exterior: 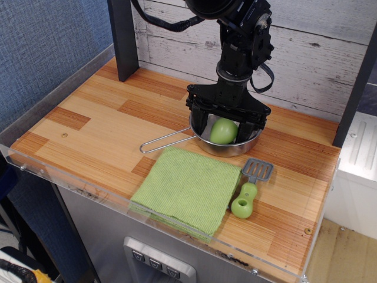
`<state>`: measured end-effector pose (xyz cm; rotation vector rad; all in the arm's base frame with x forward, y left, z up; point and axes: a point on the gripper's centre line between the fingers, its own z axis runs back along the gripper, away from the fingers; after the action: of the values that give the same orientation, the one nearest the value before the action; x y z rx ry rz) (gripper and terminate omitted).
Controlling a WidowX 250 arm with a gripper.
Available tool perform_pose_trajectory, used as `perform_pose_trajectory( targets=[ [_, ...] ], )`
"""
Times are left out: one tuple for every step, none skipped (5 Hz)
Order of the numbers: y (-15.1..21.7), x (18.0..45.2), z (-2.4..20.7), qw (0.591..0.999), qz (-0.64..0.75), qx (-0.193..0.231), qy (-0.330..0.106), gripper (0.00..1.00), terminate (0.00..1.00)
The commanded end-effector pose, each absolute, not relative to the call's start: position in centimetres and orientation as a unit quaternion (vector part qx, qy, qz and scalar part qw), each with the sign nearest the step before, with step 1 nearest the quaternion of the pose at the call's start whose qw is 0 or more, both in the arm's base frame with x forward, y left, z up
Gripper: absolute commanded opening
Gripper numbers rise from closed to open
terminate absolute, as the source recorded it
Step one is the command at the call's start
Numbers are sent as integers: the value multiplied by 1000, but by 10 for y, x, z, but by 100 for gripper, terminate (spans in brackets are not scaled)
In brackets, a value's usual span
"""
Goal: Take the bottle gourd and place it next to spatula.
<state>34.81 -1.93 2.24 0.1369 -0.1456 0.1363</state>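
Where the striped wooden counter (88, 127) met the whitewashed plank wall, one green cloth (185, 188) lay nearest, then one spatula (250, 188), then one steel pan (227, 140) holding one bottle gourd (224, 131), the gripper (226, 125) spread apart astride it.

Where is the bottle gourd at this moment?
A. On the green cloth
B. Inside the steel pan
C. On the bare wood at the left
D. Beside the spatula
B. The bottle gourd sits inside the steel pan, between the fingers of the open tool lowered around it.
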Motion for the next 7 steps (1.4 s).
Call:
perform_pose_trajectory(
  targets=[
    [-19,350,42,989,79,54,-110,0,0],
    [-19,347,41,989,81,53,-109,0,0],
    [-20,350,51,987,102,37,-119,0,0],
    [-22,357,81,980,122,23,-155,0,0],
    [-31,357,112,975,125,7,-185,0,0],
    [-46,341,125,976,111,0,-187,0,0],
    [-65,318,125,979,83,-7,-185,0,0]
  ],
)
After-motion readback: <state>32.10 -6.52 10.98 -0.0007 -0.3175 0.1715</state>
